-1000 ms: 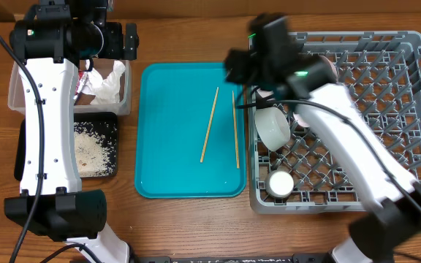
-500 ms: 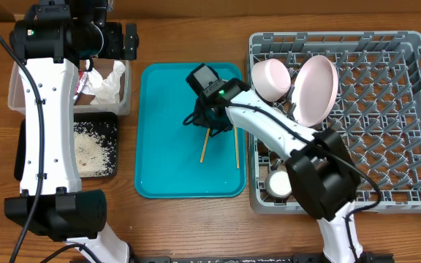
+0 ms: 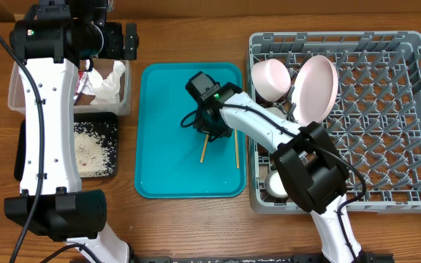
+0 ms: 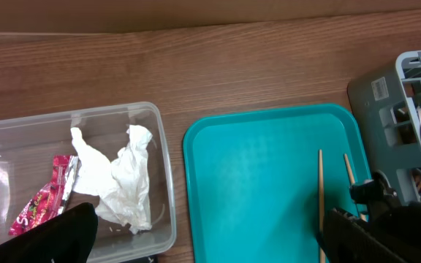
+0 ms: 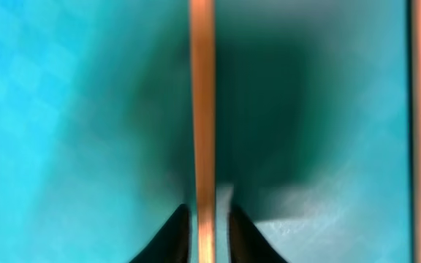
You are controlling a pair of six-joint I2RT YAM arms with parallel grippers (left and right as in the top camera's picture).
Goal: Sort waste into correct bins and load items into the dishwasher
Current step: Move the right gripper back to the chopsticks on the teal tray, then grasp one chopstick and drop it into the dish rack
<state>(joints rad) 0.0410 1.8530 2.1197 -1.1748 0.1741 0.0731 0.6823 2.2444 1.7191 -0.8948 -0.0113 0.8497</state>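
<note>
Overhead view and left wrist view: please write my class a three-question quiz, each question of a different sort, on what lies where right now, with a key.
1. Short answer: what lies in the shallow black rectangular tray?
2. True or false: both thin wooden chopsticks lie on the large teal plastic tray.
3. The small red snack wrapper lies in: A the clear rectangular plastic tub; B the black tray; C the teal tray.
Key: 1 loose white rice-like scraps; 2 true; 3 A.
</note>
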